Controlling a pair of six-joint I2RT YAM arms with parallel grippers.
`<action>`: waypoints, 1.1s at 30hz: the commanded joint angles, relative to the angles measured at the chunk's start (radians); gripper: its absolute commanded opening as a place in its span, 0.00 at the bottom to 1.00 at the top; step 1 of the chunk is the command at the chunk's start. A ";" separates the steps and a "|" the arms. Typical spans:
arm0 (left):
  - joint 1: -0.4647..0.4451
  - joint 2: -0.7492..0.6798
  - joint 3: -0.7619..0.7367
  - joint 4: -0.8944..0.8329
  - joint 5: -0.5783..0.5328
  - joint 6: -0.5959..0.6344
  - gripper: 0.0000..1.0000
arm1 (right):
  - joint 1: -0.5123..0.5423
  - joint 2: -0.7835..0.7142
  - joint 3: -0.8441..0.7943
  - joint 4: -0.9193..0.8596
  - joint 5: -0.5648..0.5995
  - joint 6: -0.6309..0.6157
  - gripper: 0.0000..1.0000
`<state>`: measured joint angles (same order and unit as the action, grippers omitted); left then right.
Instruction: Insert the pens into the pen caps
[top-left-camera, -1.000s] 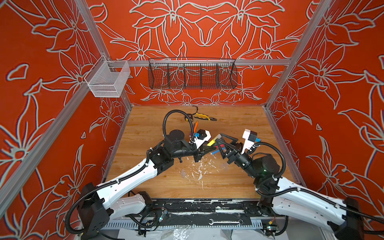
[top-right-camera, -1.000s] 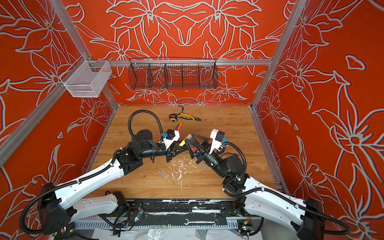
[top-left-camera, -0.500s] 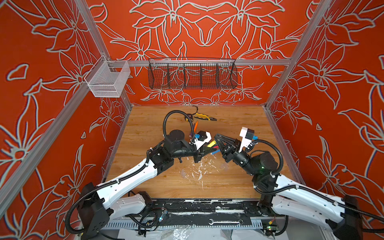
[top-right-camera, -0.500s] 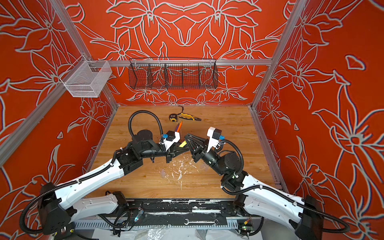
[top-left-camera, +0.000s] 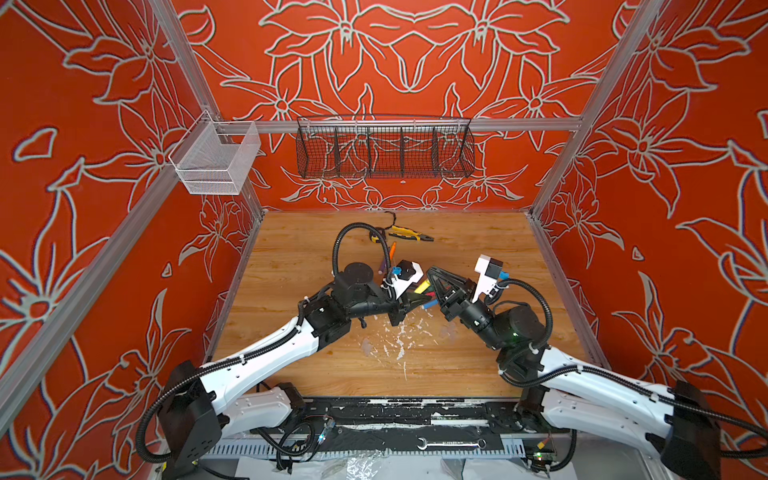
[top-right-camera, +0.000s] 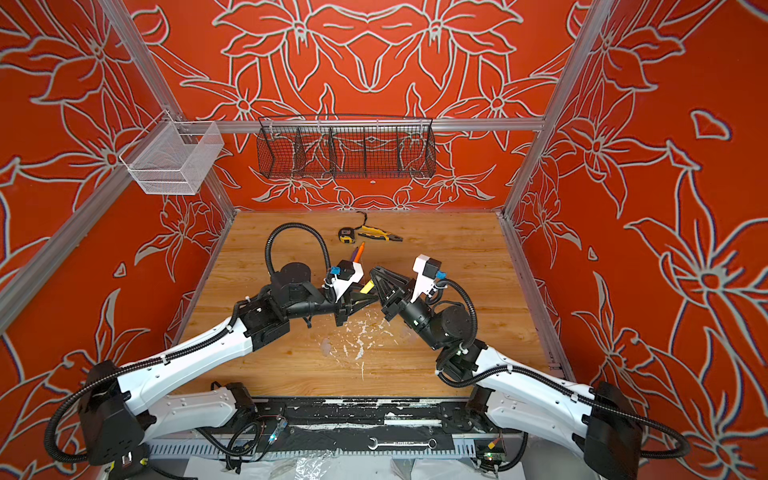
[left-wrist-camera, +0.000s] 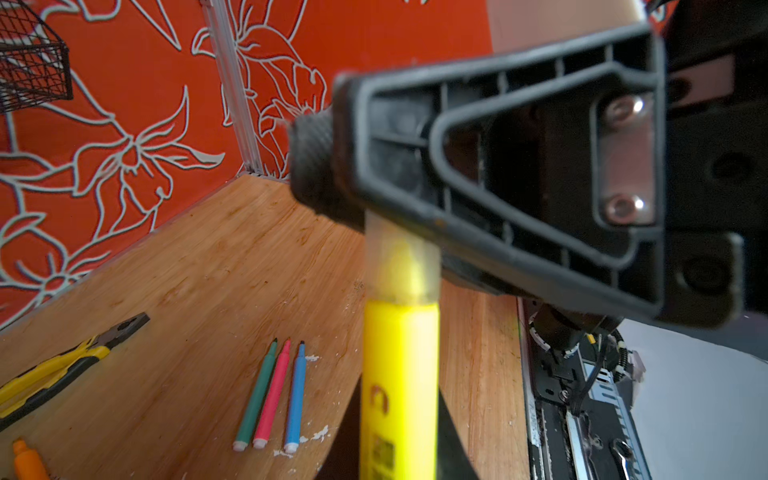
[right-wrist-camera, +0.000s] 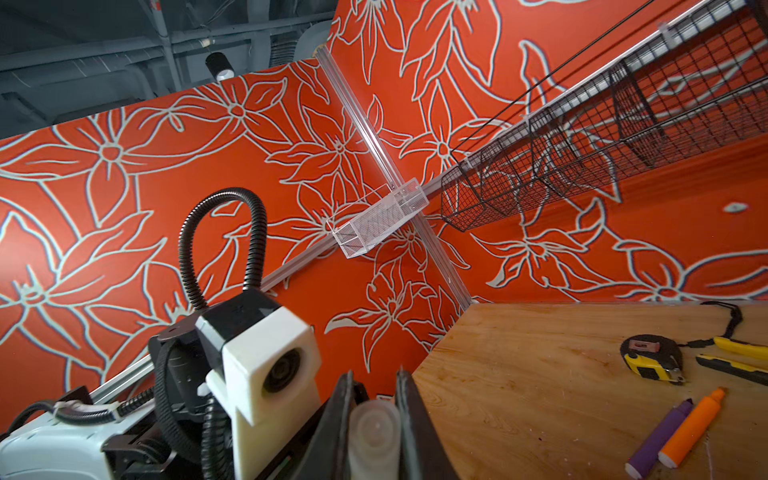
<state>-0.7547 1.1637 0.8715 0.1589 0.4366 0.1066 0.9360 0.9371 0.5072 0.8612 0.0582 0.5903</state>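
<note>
In the left wrist view a yellow pen (left-wrist-camera: 399, 386) stands up out of my left gripper (left-wrist-camera: 399, 440), which is shut on its barrel. A clear pen cap (left-wrist-camera: 403, 262) covers the pen's tip. My right gripper (right-wrist-camera: 372, 386) is shut on that pen cap (right-wrist-camera: 374, 432). In both top views the two grippers meet mid-table, left gripper (top-left-camera: 409, 297) against right gripper (top-left-camera: 432, 276), with the yellow pen (top-right-camera: 366, 286) between them. Green (left-wrist-camera: 255, 395), pink-red (left-wrist-camera: 272, 395) and blue (left-wrist-camera: 296, 399) pens lie side by side on the wood. Purple (right-wrist-camera: 660, 432) and orange (right-wrist-camera: 692, 428) pens lie further back.
Yellow-and-black pliers (top-left-camera: 409, 235) and a tape measure (top-right-camera: 345, 235) lie near the back wall. A black wire basket (top-left-camera: 384, 147) and a white mesh basket (top-left-camera: 216, 160) hang on the walls. White flecks (top-left-camera: 395, 336) dot the wood in front of the grippers.
My right gripper has moved left toward the left gripper and its jaws have gone from open to shut on the pen cap. The left arm has shifted slightly to the right with the yellow pen.
</note>
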 joint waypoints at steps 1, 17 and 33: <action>-0.001 0.012 0.030 0.170 -0.136 -0.040 0.00 | 0.065 0.064 -0.043 -0.074 -0.154 0.050 0.00; 0.002 -0.101 -0.058 0.227 -0.248 -0.043 0.00 | 0.172 0.406 -0.132 0.274 -0.219 -0.027 0.00; 0.008 -0.041 0.193 0.168 -0.217 0.003 0.00 | 0.232 0.523 -0.109 0.357 -0.220 -0.048 0.00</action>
<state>-0.7567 1.1282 0.9360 -0.0978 0.2543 0.1268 1.0428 1.3926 0.4797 1.5265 0.1741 0.4976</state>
